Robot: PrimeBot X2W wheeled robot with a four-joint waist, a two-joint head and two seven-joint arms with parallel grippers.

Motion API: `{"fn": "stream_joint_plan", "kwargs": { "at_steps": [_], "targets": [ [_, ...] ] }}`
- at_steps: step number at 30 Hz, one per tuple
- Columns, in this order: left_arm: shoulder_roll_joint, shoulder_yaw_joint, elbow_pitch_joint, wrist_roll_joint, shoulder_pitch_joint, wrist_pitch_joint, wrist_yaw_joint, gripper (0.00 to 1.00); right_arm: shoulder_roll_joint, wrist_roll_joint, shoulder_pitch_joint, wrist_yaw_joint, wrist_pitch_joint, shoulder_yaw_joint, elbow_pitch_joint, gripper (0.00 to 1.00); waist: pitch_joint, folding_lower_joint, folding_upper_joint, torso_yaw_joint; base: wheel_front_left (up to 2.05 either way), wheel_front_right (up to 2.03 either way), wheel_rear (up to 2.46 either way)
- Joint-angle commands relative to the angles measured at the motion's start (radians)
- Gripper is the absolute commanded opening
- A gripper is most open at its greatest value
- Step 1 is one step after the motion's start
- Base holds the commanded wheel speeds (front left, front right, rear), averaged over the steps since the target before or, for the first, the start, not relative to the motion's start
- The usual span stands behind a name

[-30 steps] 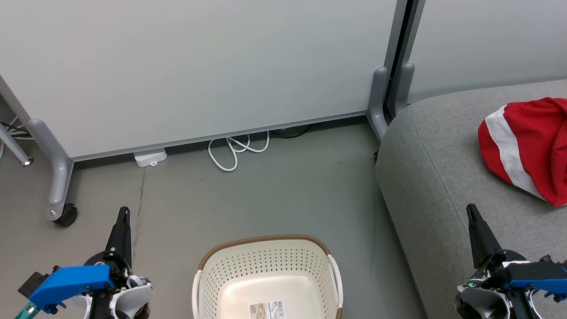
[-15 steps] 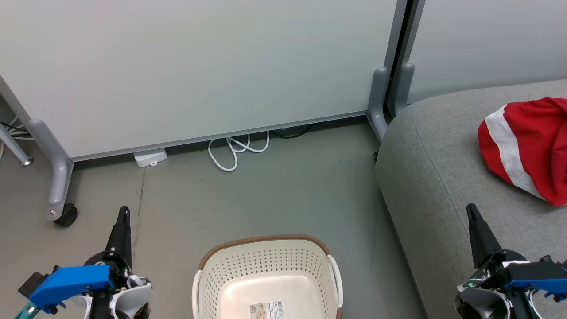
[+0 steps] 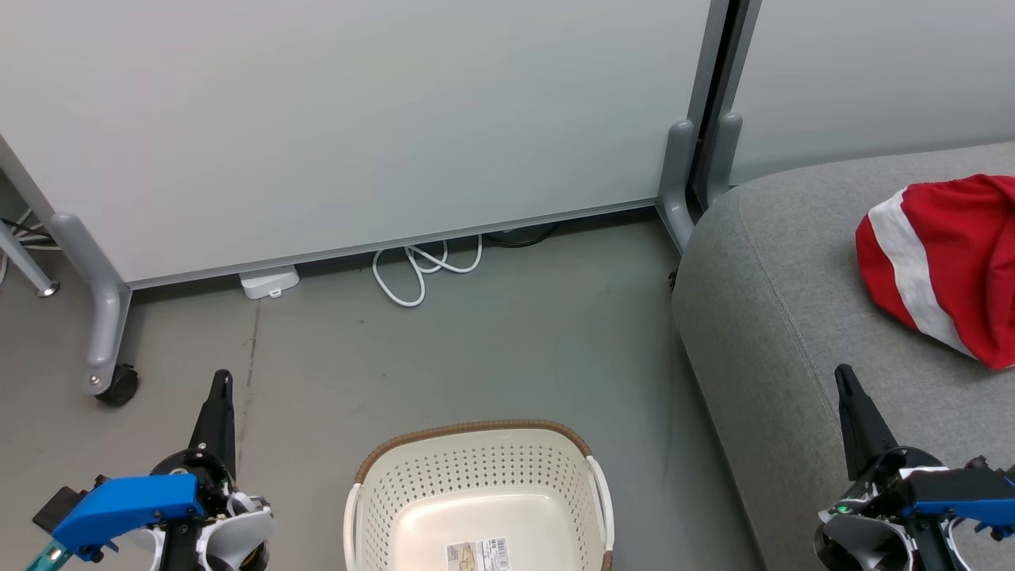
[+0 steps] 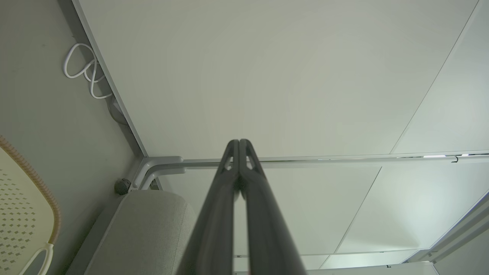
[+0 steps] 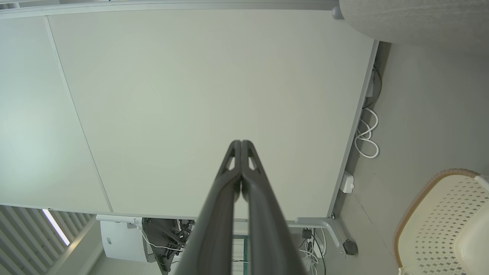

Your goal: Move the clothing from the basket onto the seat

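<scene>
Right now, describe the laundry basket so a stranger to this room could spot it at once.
Find the big grey sofa on the right; the basket stands on the floor just left of it. What sets it apart: cream plastic dotted with small holes, a brown woven-look rim and a barcode sticker inside.

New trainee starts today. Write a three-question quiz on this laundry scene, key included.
1. True or false: clothing lies in the visible part of the basket.
2. Where does the red clothing lie? A) on the floor B) on the grey seat C) over the basket's rim
3. Fill in: the left gripper and the right gripper are both ____.
Key: 1 false; 2 B; 3 shut.
</scene>
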Motion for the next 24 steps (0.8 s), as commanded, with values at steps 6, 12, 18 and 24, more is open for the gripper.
{"fn": "stream_joint_plan", "kwargs": {
  "at_steps": [6,12,18,24],
  "targets": [
    [0.003,0.002,-0.004,-0.002,-0.009,0.004,-0.003,0.0,0.0,0.003,-0.013,0.0,0.005,-0.001,-0.003,0.0,0.0,0.0001,-0.0001,0.0,0.0,0.0,0.0],
    [0.003,0.002,-0.003,-0.002,-0.009,0.004,-0.003,0.0,0.0,0.003,-0.013,0.0,0.005,-0.001,-0.003,0.0,0.0,0.0001,-0.0001,0.0,0.0,0.0,0.0],
    [0.003,0.002,-0.003,-0.002,-0.009,0.004,-0.003,0.0,0.0,0.003,-0.013,0.0,0.005,-0.001,-0.003,0.0,0.0,0.0001,-0.0001,0.0,0.0,0.0,0.0],
    [0.003,0.002,-0.004,-0.002,-0.009,0.004,-0.003,0.0,0.0,0.003,-0.013,0.0,0.005,-0.001,-0.003,0.0,0.0,0.0001,-0.0001,0.0,0.0,0.0,0.0]
  ]
}}
